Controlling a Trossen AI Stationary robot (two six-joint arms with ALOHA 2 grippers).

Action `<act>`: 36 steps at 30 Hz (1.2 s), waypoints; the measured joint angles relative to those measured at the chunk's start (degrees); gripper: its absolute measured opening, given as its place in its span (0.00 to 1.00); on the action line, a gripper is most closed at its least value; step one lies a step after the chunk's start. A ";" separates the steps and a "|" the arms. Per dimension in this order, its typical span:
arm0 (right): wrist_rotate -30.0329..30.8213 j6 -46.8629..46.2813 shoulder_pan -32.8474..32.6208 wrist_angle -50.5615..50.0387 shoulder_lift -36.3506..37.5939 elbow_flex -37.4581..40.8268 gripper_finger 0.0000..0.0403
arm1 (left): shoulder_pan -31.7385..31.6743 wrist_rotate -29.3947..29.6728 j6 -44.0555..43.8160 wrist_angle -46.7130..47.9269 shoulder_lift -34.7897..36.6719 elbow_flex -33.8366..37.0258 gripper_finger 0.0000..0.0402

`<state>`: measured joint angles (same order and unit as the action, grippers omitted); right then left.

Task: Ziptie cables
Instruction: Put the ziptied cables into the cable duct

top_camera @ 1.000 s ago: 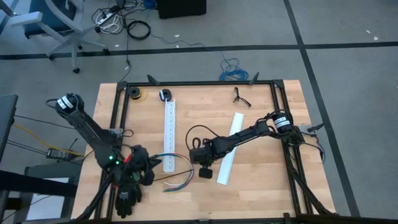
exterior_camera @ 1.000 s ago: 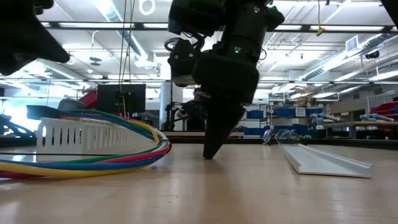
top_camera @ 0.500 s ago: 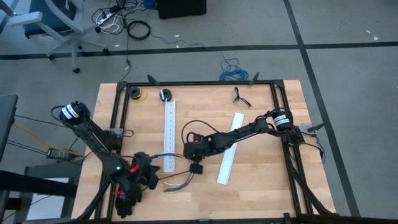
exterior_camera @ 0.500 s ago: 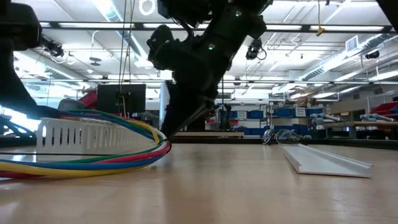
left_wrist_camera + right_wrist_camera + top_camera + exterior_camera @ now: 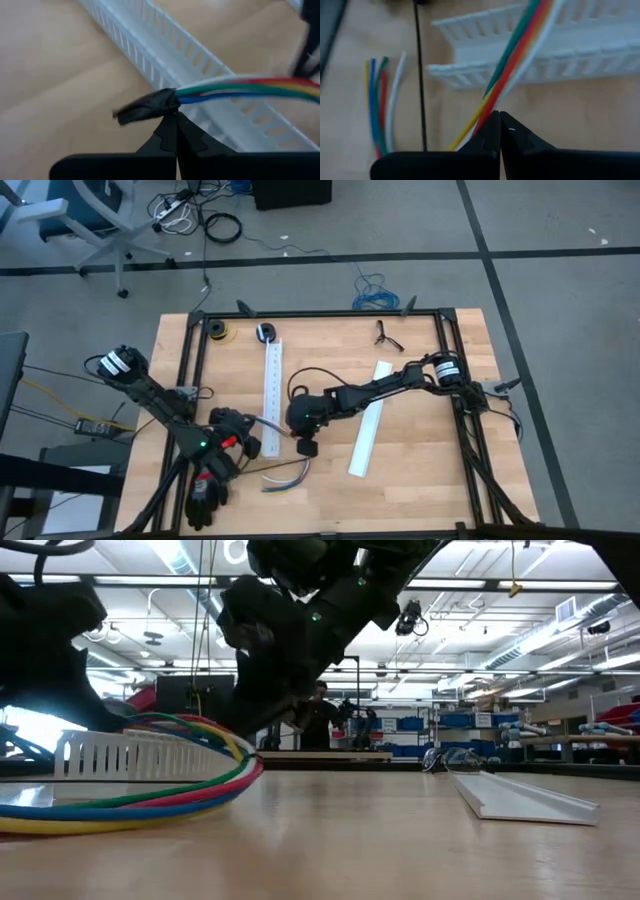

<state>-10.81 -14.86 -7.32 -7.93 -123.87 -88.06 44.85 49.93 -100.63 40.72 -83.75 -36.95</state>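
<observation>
The cables (image 5: 298, 470) are a bundle of coloured wires, with one end wrapped in black (image 5: 150, 105). From that end they cross the lower end of the white perforated duct (image 5: 272, 385) and curve round onto the table (image 5: 170, 795). My left gripper (image 5: 250, 442) is shut at the wrapped end. My right gripper (image 5: 298, 442) is shut, with its tips (image 5: 496, 120) at the middle of the bundle. A thin dark strip (image 5: 420, 75) lies beside the bundle's free wire ends (image 5: 377, 100). My left gripper has the cables' black-wrapped end (image 5: 161, 109) right at its shut fingertips, which come slanting down from the table's left. The wires run away from the fingers over the duct. How much of the wrap lies between the fingers does not show. My right gripper sets its shut fingertips on the bundle's middle (image 5: 492, 107), slanting down from the table's right. The red wire runs on past the tips; yellow and white wires pass beneath them. Whether any wire is pinched, I cannot tell.
A white cover strip (image 5: 365, 430) lies right of my right gripper. Two small spools (image 5: 215, 330) and a dark clip (image 5: 388, 335) sit near the far edge. A black glove (image 5: 205, 495) hangs at the near left. A black frame (image 5: 320, 314) borders the table.
My right gripper has risen off the table, tipped, and gone toward the left edge as far as the cables, whose bend has been shoved a little left. My left gripper has sunk and tipped downward beside the duct's near end. Both have stayed shut.
</observation>
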 joint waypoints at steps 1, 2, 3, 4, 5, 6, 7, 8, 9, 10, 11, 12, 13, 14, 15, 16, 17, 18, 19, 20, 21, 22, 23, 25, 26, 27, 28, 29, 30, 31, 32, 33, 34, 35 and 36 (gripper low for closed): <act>-1.57 -0.03 -0.01 1.25 0.00 0.01 0.00 | -0.43 0.68 0.06 0.23 -0.04 0.00 0.00; -2.83 -0.05 -0.02 2.74 0.00 -0.02 0.00 | -0.75 1.88 0.06 0.74 0.02 0.00 0.00; -3.50 -0.06 -0.07 3.75 0.00 -0.06 0.00 | -1.03 2.95 0.06 0.99 0.13 0.00 0.00; -3.92 -0.05 -0.12 4.42 0.02 -0.06 0.00 | -1.31 3.60 0.08 1.07 0.17 0.00 0.00; -4.00 -0.05 -0.16 5.30 0.02 -0.06 0.00 | -1.56 3.74 0.08 1.32 0.18 0.00 0.00; -4.13 -0.07 -0.16 6.35 0.02 -0.02 0.00 | -1.87 4.02 0.08 1.71 0.16 0.00 0.00; -4.66 -0.12 -0.16 7.93 0.02 -0.01 0.00 | -2.17 4.48 0.08 1.90 0.16 0.00 0.00; -5.43 -0.12 -0.15 9.86 0.02 -0.01 0.00 | -2.41 4.69 0.07 2.11 0.17 0.00 0.00; -5.98 -0.17 -0.12 11.51 0.02 -0.02 0.00 | -2.64 4.69 0.08 2.60 0.16 0.00 0.00; -6.02 -0.37 -0.12 12.74 0.02 -0.05 0.00 | -3.04 4.79 0.07 3.07 0.17 0.00 0.00; -5.88 -0.52 -0.12 13.32 0.02 -0.08 0.00 | -3.43 5.29 0.08 3.20 0.16 0.00 0.00; -5.48 -0.53 -0.11 13.57 0.02 -0.08 0.00 | -3.83 6.15 0.08 3.22 0.18 0.00 0.01; -4.78 -0.51 0.03 13.80 0.02 -0.08 0.00 | -4.16 7.27 0.08 3.52 0.18 0.00 0.01; -4.21 -0.50 0.14 14.17 0.02 -0.06 0.00 | -4.55 9.01 0.06 4.12 0.18 0.00 0.01; -3.93 -0.51 0.29 14.76 0.02 -0.06 0.00 | -5.09 11.00 0.09 4.82 0.17 0.00 0.01; -3.64 -0.49 0.50 15.54 0.02 -0.06 0.00 | -5.68 13.47 0.08 5.33 0.17 0.00 0.01; -3.11 -0.48 0.64 15.99 0.02 -0.06 0.00 | -6.35 15.95 0.09 5.83 0.18 0.00 0.01; -2.25 -0.48 0.70 16.24 0.02 -0.06 0.00 | -7.06 18.06 0.09 6.54 0.18 0.00 0.01; -1.14 -0.46 0.83 16.34 0.02 -0.06 0.00 | -7.86 19.57 0.10 7.28 0.18 0.00 0.01; -0.18 -0.33 1.00 16.41 0.02 -0.06 0.00 | -8.89 20.25 0.10 8.10 0.18 0.00 0.01; 0.47 -0.10 1.12 17.08 0.04 -0.06 0.00 | -10.09 20.46 0.10 8.96 0.18 0.00 0.01; 0.65 -0.03 1.31 18.02 0.03 -0.06 0.00 | -11.36 20.50 0.10 9.75 0.18 0.00 0.01; 0.83 -0.01 1.51 19.07 0.03 -0.06 0.00 | -12.64 20.57 0.13 10.31 0.18 0.00 0.01; 1.21 -0.01 2.06 20.70 -0.19 -0.06 0.00 | -15.18 20.77 2.07 10.63 0.20 0.00 0.01; 1.62 -0.11 2.36 21.83 -0.56 -0.06 0.00 | -16.56 20.75 3.65 10.75 0.20 0.00 0.01; 1.98 -0.43 2.67 22.28 -0.69 -0.04 0.00 | -17.82 20.72 4.90 10.72 0.20 0.00 0.01; 2.21 -0.52 2.93 22.53 -0.72 -0.01 0.00 | -18.90 20.73 6.01 10.57 0.20 0.00 0.01; 3.27 -0.51 3.14 22.66 -0.78 -0.02 0.00 | -20.07 20.79 6.55 10.61 0.20 0.00 0.01; 4.22 -0.51 3.45 23.08 -1.30 -0.15 0.00 | -21.10 20.79 7.44 10.64 0.20 0.00 0.01; 4.99 -0.51 3.70 23.35 -1.74 -0.21 0.00 | -22.13 20.72 8.62 10.70 0.20 0.01 0.01; 5.19 -0.75 4.02 23.09 -2.09 -0.11 0.00 | -23.10 20.71 9.07 10.42 0.19 0.02 0.01; 5.16 -1.32 4.31 23.09 -2.57 -0.08 0.00 | -23.95 20.69 9.35 10.35 0.18 0.02 0.01; 5.04 -1.92 4.57 23.08 -2.91 -0.08 0.00 | -24.72 20.58 10.01 10.46 0.18 0.02 0.01; 4.94 -2.04 4.80 22.41 -3.03 -0.13 0.00 | -25.25 20.10 10.24 10.22 0.18 0.02 0.01; 4.93 -2.06 4.94 21.26 -3.09 -0.16 0.00 | -25.53 19.60 10.38 10.02 0.18 0.02 0.01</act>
<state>-5.88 -16.93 -2.38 13.33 -126.97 -88.23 19.32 69.53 -90.25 50.74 -83.57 -36.93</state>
